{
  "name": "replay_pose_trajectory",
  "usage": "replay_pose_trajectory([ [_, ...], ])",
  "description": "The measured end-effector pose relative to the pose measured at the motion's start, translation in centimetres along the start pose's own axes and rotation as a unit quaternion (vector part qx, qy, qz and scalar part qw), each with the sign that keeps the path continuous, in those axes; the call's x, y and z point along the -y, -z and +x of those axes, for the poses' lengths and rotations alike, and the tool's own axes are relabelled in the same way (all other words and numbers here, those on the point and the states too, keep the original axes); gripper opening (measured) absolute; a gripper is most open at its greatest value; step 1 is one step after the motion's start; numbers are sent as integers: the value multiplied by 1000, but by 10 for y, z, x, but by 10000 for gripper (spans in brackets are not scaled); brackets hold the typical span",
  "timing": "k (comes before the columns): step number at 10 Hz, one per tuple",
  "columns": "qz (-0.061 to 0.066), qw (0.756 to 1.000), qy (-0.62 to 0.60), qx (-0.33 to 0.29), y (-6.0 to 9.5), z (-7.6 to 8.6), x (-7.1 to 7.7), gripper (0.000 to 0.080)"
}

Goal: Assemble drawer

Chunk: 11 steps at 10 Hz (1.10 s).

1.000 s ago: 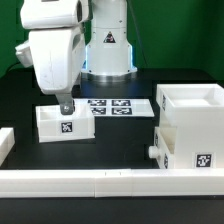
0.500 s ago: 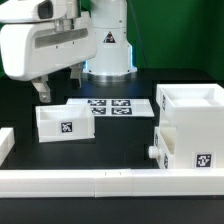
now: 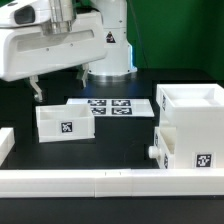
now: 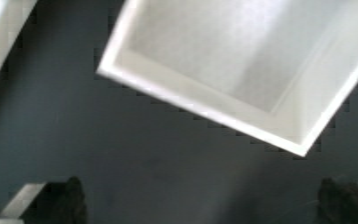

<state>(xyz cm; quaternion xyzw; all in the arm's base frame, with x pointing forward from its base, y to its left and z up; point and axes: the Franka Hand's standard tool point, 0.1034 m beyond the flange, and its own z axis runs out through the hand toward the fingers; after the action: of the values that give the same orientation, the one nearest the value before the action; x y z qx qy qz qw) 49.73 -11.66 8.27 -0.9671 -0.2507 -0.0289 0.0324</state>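
A small white open-top tray [image 3: 65, 122] with a black-and-white tag on its front sits on the black table at the exterior view's left. My gripper [image 3: 57, 82] hangs above it, apart from it, open and empty. In the wrist view the tray [image 4: 238, 70] shows from above, its hollow bare, and my gripper [image 4: 197, 200] has its two dark fingertips [image 4: 51, 200] wide apart with only table between them. The tall white housing [image 3: 190, 135], open on top and tagged on its front, stands at the exterior view's right.
The marker board [image 3: 110, 105] lies flat behind the tray, near the robot's base [image 3: 108, 50]. A long low white rail [image 3: 100, 180] edges the front of the table and a short one [image 3: 5, 145] the left side.
My gripper has moved level away from the tray's edge and swung toward the exterior view's left, its hand now lying crosswise. The tray and housing have not moved.
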Motion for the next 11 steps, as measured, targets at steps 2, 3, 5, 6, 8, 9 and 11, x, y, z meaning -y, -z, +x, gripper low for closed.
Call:
replay_pose_trajectory([
  [2, -9, 996, -93, -3, -17, -20, 26, 649],
  [3, -11, 994, -109, -3, -26, -29, 37, 649],
  [5, -17, 994, -105, -10, -29, -30, 40, 649],
  [6, -17, 994, -105, -10, -30, -30, 40, 649],
  [8, -20, 992, -120, -15, -33, -30, 42, 649],
  [9, -21, 990, -139, -16, -47, -36, 54, 649],
  [11, -8, 986, -167, -4, -66, -35, 66, 649],
])
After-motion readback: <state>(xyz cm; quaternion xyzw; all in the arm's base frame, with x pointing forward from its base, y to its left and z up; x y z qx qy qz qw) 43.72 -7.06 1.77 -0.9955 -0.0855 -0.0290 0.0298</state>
